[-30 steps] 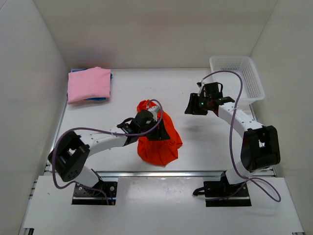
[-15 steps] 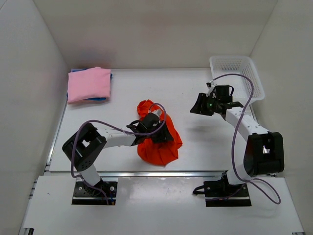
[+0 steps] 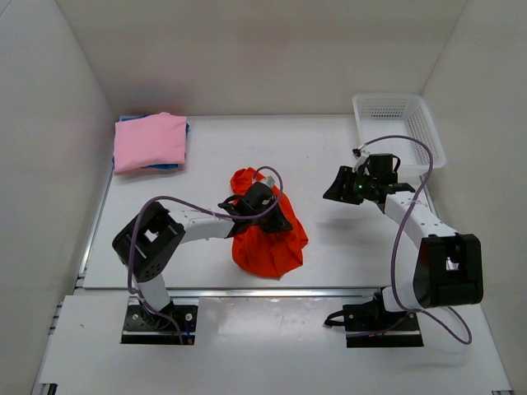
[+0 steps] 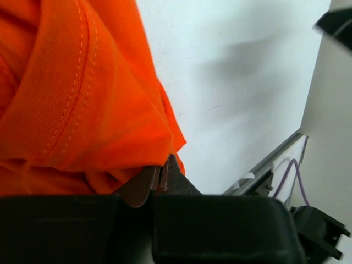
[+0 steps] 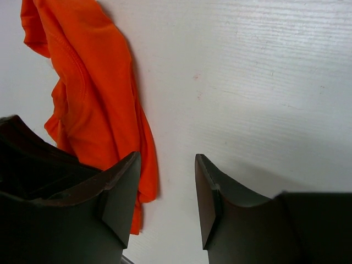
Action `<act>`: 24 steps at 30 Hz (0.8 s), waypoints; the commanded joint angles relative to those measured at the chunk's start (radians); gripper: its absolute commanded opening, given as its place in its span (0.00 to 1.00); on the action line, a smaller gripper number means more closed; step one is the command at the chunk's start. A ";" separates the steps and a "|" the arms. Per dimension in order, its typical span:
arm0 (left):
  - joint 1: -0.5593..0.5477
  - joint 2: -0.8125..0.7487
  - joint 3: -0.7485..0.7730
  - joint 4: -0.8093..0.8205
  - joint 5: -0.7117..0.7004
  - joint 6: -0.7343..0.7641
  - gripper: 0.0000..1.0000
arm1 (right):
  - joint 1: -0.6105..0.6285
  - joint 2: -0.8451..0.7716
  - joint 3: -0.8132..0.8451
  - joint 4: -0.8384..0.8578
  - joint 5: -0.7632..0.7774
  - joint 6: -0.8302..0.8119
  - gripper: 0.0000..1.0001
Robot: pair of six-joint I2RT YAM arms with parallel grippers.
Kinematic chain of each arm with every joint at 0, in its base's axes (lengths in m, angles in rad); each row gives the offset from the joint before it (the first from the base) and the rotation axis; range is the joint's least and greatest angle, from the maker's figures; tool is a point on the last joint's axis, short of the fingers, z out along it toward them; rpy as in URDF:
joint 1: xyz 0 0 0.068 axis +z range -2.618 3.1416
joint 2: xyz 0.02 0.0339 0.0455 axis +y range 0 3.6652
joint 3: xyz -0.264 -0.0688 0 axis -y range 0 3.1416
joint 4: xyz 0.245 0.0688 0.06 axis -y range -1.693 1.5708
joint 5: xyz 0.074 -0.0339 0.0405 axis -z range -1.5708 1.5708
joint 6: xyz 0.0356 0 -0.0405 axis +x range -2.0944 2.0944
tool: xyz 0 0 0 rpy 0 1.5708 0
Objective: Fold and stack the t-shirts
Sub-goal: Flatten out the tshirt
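Folded stack: the pink t-shirt [image 3: 149, 141] lies folded at the far left corner of the worktop [image 3: 214, 156], on top of the blue t-shirt [image 3: 123, 118], of which only slivers show. It sits as it did a second ago.

Change, left side: the left hand [image 3: 268, 210] has slid further over the heap, and its jaws, apart a moment ago, have snapped together.

Left hand: clenched, fingertips [image 4: 165, 171] pressed together on a thin fold at the hem of the orange-red t-shirt [image 3: 268, 243], as far as the wrist view shows.

Orange-red t-shirt: crumpled in a heap at mid-worktop, nearer the front edge, not yet spread or folded.

Meaning for the task: the grasp looks made, so lifting or dragging the cloth out flat is probably the step in hand. Two shirts seem done and this one remains.

Right hand [image 3: 339, 188]: jaws partly open, holding nothing, hanging over bare worktop to the right of the heap. Its arm has swung slightly rightward.

Basket [image 3: 428, 136]: far right corner, untouched.
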 commanded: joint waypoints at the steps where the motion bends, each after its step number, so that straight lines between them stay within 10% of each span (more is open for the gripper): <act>1: 0.059 -0.132 0.111 -0.062 0.044 0.035 0.00 | -0.007 -0.057 -0.038 0.040 -0.013 -0.003 0.41; 11: 0.332 -0.489 0.388 -0.393 0.150 0.148 0.00 | 0.109 -0.089 -0.114 0.065 -0.022 0.059 0.42; 17: 0.656 -0.824 0.160 -0.416 0.299 0.144 0.00 | 0.258 -0.071 -0.137 0.166 -0.038 0.171 0.42; 24: 0.665 -0.965 -0.048 -0.429 0.233 0.170 0.00 | 0.396 0.006 -0.173 0.356 -0.034 0.349 0.46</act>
